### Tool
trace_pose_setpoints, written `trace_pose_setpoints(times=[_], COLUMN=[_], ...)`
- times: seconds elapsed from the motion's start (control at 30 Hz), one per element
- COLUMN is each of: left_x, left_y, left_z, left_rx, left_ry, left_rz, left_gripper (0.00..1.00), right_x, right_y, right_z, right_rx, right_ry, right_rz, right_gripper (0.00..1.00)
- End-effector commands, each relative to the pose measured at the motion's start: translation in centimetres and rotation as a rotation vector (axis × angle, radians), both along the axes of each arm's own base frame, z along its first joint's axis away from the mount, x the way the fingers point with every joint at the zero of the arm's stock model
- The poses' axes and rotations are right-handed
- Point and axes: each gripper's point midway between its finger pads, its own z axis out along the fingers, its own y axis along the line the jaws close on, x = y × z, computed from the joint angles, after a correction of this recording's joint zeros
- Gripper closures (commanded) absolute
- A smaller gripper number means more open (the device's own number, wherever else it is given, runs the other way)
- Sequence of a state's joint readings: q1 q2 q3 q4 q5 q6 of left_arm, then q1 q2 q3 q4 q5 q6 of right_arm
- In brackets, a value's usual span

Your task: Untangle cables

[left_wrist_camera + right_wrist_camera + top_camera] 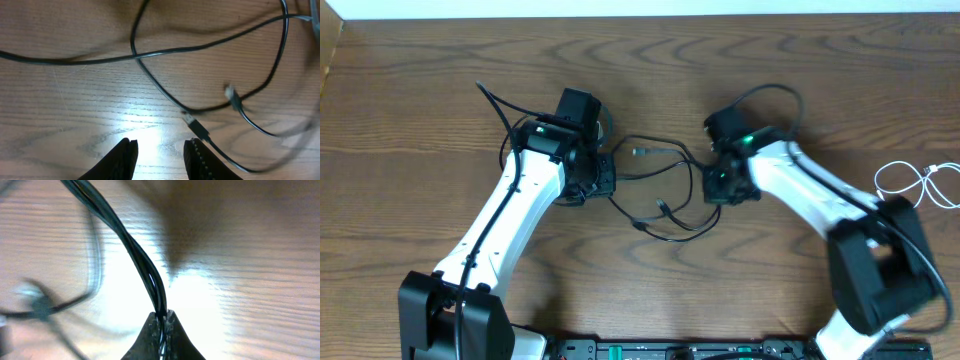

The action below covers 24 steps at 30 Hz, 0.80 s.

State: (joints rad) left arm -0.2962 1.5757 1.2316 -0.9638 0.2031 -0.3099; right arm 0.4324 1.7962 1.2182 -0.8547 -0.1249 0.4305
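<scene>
now your right gripper (163, 319) pinches the black cable (135, 250); your left gripper (160, 152) hangs narrowly parted over the desk (75, 115), holding nothing; the white cable (925, 178) lies well apart.

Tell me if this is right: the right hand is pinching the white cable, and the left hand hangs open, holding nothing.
Wrong cable: the right hand is pinching the black cable, as the right wrist view shows. The white cable lies apart, untouched. The left hand does hang open, holding nothing.
</scene>
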Motion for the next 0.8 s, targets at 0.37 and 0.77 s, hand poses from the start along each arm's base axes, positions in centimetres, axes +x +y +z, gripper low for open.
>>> trace_pose_setpoints(times=[0.37,0.77], left_x=[-0.7,-0.1], left_y=[-1.9,-2.7], left_z=[0.1,-0.9], left_rx=[-0.122,-0.195], left_ry=[0.053,0.090], left_rz=[0.025,0.250], left_gripper=[0.62,0.42], right_x=[1.3,0.2], right_y=[-2.5,-0.8], right_z=[16.0,16.5], right_rx=[0.298,0.398], right_ry=[-0.359,-0.324], right_rz=[0.023,0.084], right_gripper=[0.99,0.99])
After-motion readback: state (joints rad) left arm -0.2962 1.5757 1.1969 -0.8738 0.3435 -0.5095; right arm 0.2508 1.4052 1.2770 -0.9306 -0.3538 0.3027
